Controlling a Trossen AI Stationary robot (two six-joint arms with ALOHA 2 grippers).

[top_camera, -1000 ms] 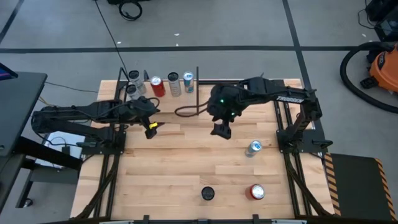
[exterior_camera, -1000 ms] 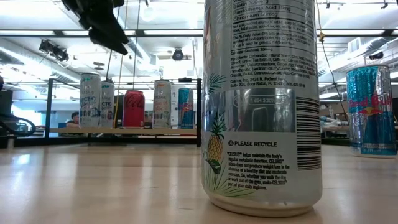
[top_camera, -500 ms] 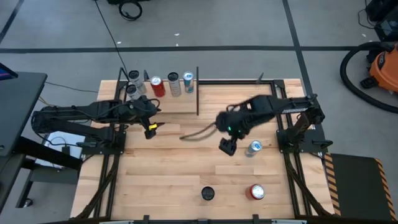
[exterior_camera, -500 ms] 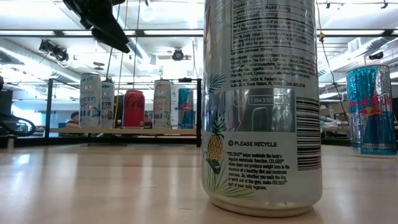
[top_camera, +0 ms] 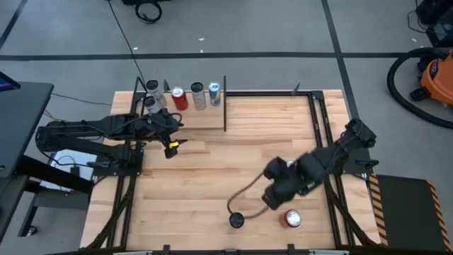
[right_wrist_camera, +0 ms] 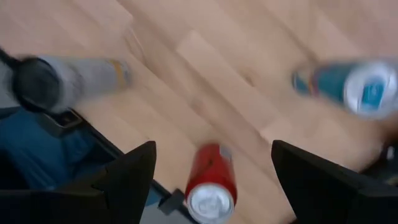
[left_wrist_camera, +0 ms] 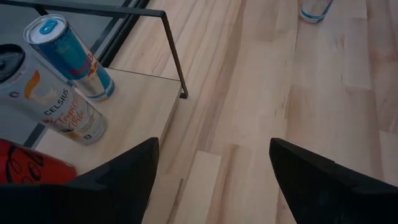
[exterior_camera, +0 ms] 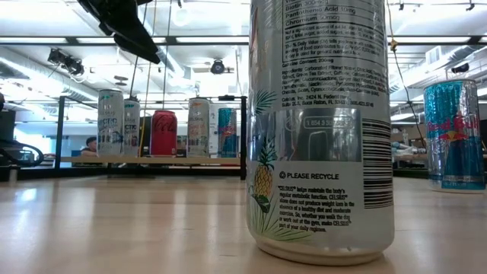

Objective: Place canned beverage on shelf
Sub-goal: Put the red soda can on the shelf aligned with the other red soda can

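Note:
Three cans stand upright on the table near its front right: a red can (top_camera: pixel 290 218) (right_wrist_camera: pixel 210 180), a grey dark-topped can (top_camera: pixel 236 220) (right_wrist_camera: pixel 56 81) and a blue can (right_wrist_camera: pixel 354 87), which my right arm hides in the high view. My right gripper (top_camera: pixel 274 196) (right_wrist_camera: pixel 212 149) hangs open above them, pointing down, closest to the red can. The shelf (top_camera: pixel 198 119) (left_wrist_camera: pixel 124 106) at the far left carries several upright cans. My left gripper (top_camera: pixel 172 145) (left_wrist_camera: pixel 212 144) hovers open just in front of the shelf, holding nothing.
In the low view the grey can (exterior_camera: pixel 319 129) fills the foreground, with the blue can (exterior_camera: pixel 455 133) to its right. Thin black uprights (top_camera: pixel 225 103) frame the shelf. A cable (top_camera: pixel 244 195) loops from my right arm down near the grey can. Bare tabletop lies between the arms.
My right gripper has swung from the table's far middle, beside the shelf, toward the near right corner, sinking a little and rolling its wrist. It now covers the blue can in the high view. It has stayed open. The cans have not moved.

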